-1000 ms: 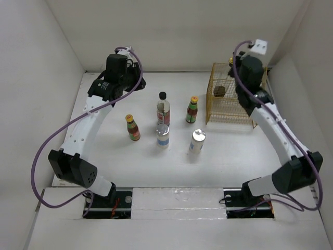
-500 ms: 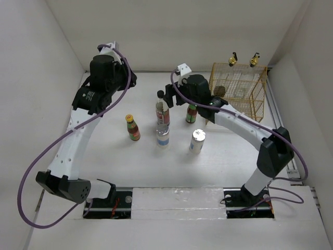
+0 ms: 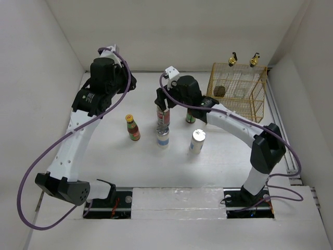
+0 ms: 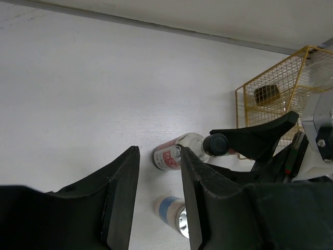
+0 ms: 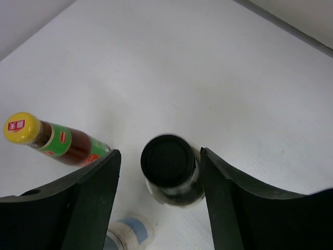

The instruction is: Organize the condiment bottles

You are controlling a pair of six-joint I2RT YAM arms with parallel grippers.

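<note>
- Seven bottles in all, five loose on the white table (image 3: 104, 156) and two at the yellow wire basket (image 3: 237, 101) in the far right corner.
- Near the middle: black-capped bottle (image 3: 163, 115), upright, red label, directly beneath the right gripper (image 3: 162, 103).
- From the right wrist: black cap centred between the dark fingers (image 5: 88, 203). Jaws spread wide to either side of it, not clamped, with a sliver of table showing beside the cap.
- Just in front of that bottle: blue-labelled silver-capped bottle (image 3: 163, 138), short and upright.
- Further toward the right arm: other silver-capped bottle (image 3: 197, 141), standing alone.
- Toward the left arm: first yellow-capped bottle (image 3: 132, 127), upright, apart from the rest.
- Between the black-capped bottle and the basket: second yellow-capped bottle (image 3: 191, 115), partly hidden by the right arm.
- At the basket's far rim: gold-spouted bottle (image 3: 232, 58) and second gold-spouted bottle (image 3: 254, 58), only the spouts clear. Cannot tell whether inside or behind the wire.
- Seen through the mesh: small dark object (image 3: 220, 91).
- Left gripper (image 4: 158, 156): raised over the far left of the table, well apart from every bottle, fingers drawn to a narrow gap, nothing between them.
</note>
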